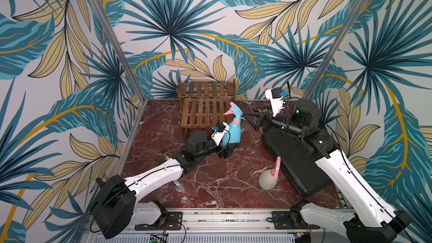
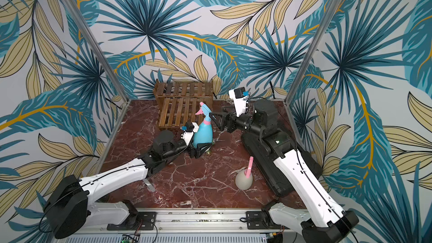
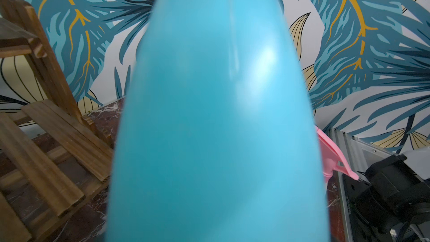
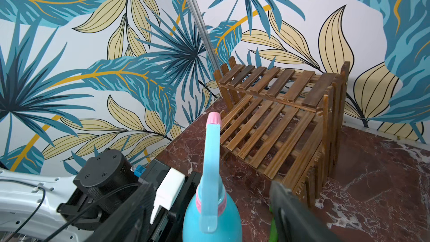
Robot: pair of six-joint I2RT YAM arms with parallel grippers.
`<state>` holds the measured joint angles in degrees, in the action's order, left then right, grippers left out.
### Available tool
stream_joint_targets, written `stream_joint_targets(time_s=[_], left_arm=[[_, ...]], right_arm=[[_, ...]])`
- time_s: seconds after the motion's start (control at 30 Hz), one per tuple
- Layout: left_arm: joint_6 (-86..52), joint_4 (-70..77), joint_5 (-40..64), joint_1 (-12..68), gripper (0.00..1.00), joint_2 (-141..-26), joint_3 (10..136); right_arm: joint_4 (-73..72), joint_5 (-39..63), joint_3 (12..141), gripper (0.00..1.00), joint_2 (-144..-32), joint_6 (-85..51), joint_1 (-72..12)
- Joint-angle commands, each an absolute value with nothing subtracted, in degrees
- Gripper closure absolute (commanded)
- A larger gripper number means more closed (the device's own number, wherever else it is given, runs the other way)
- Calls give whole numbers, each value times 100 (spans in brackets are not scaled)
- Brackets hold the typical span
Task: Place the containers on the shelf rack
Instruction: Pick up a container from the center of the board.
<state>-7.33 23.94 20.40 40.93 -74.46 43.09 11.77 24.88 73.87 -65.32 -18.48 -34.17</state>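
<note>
At five o'clock of the shelf rack, the light blue bottle stands near upright. The left gripper clamps its base, apparently for racking, while the right gripper gapes clear of the neck.

Red marble table carries wooden rack, black case, cream bottle

Cameras: overhead pair, two wrists
Both top views look down over the table's front edge; both wrist views closely share the light blue spray bottle.
</note>
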Motion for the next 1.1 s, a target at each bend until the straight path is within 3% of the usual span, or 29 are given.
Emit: stream_joint_targets(time_s=[0.0,0.23,0.43,0.6,0.8,0.87,0.97,1.07], left_arm=[[-1031,2785,1998,4077,32,-7295,4289],[-965,2515,1806,4069,32,-7297,4396],[-1019,2562,1768,4063,32,-7270,4395],[-1055,2511,1737,4043,32,-7277,4450],[-1088,2404,1758,4026,31,-7261,4513],[-1130,2399,1757,4017,24,-7245,4517],[-1184,2396,1780,3985,2,-7187,4513],[-1217,2205,1870,3892,0,-6966,4495]], right_arm=[[152,2605,7002,17,-6590,-2497,-3499],[-140,2073,6950,21,-6751,-2420,-3979],[-101,1463,7086,40,-7102,-2612,-4143],[-127,1512,7125,46,-7246,-2594,-4289],[-413,1354,6942,82,-7234,-2593,-4399],[-528,1211,6847,89,-7201,-2586,-4418],[-675,759,6644,95,-7119,-2476,-4430],[-632,321,6642,99,-6992,-2193,-4430]])
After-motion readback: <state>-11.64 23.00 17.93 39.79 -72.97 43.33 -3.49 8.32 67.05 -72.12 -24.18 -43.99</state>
